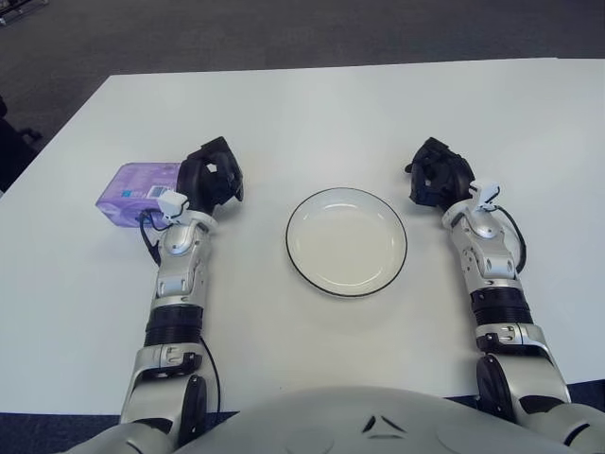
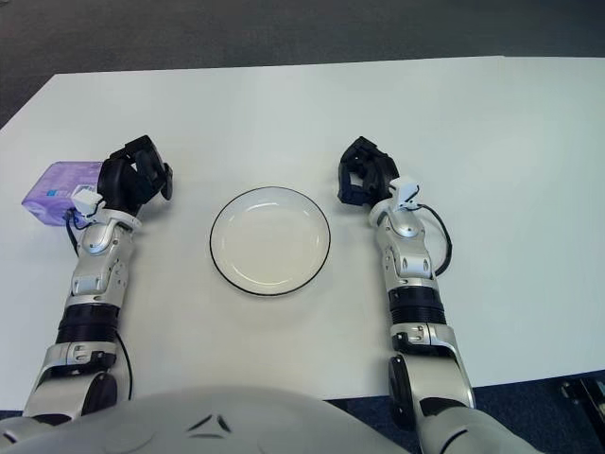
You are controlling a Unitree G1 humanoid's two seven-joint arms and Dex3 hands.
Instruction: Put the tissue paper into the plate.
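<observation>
A purple tissue pack lies on the white table at the left. My left hand is at the pack's right end and covers that end; its fingers are loosely spread and I see no grip on the pack. The white plate with a dark rim sits in the middle, a short way right of that hand, with nothing in it. My right hand shows just right of the plate's upper edge, fingers relaxed and holding nothing.
The white table runs far back behind the plate and out to both sides. Dark carpet lies beyond its far edge. The table's left edge is close to the tissue pack.
</observation>
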